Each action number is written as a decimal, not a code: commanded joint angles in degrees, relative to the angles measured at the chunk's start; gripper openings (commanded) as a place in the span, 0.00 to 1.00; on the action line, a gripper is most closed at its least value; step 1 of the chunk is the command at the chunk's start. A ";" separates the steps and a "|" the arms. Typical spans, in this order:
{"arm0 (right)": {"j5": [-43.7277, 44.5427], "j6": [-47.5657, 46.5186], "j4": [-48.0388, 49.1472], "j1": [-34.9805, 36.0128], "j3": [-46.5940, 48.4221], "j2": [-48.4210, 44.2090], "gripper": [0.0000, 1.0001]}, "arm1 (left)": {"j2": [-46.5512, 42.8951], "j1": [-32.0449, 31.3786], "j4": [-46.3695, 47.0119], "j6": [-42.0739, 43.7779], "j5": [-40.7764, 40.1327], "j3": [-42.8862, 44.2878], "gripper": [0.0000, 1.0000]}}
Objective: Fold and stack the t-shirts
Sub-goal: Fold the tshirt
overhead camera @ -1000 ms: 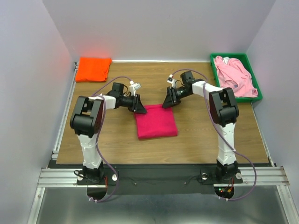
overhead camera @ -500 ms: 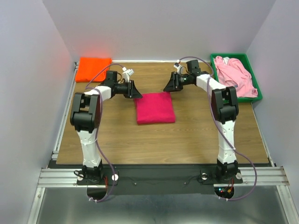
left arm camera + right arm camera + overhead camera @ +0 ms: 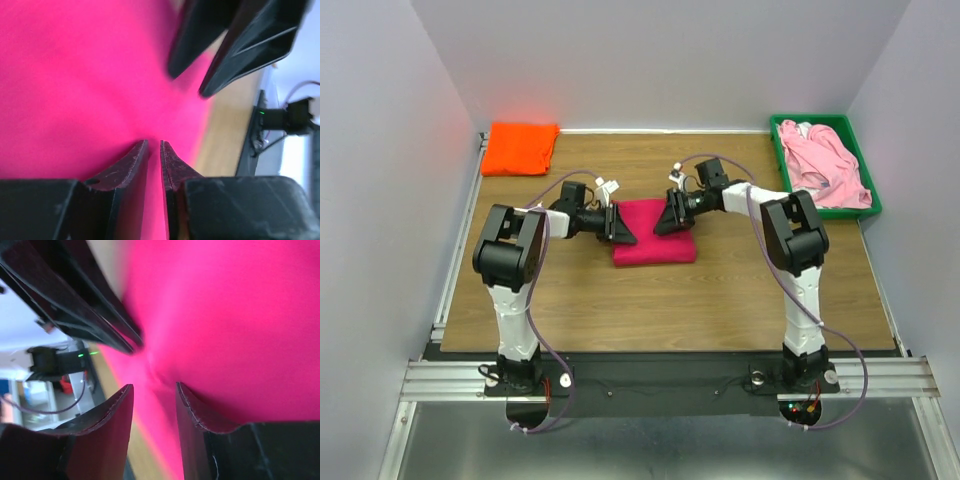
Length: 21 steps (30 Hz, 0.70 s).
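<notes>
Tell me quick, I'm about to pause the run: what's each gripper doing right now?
Left gripper: nearly shut, sweeping over the magenta t-shirt.
Right gripper: open, fingers straddling the same shirt, gripping nothing.

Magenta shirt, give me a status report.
Left gripper nearly shut over magenta shirt, left-middle. Right gripper open, straddling cloth. Nothing in the way.

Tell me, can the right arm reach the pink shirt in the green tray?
Probably yes. The right fingers sit at the crimson shirt, and only bare table lies between them and the pink shirt in the green tray.
</notes>
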 commanded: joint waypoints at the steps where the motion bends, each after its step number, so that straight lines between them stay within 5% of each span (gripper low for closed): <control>1: 1.63 0.37 1.46 -3.41 -0.91 5.58 0.44 | 3.65 3.31 -2.99 1.36 -3.14 0.54 0.27; 5: 3.13 0.01 1.20 -5.00 -0.82 4.90 0.43 | 4.36 6.04 -6.42 5.56 -4.38 1.34 0.26; 12: -2.57 3.95 -0.21 -4.48 -6.43 -10.74 0.43 | -9.93 1.66 -25.31 24.90 3.97 3.81 0.24; 16: -3.02 4.85 -0.03 -1.58 -9.09 -14.62 0.43 | -13.39 -3.35 -23.23 21.86 5.03 1.26 0.24; 21: -2.41 3.09 0.15 0.54 -10.84 -8.50 0.40 | -9.02 -5.39 -10.32 12.28 4.33 -3.58 0.27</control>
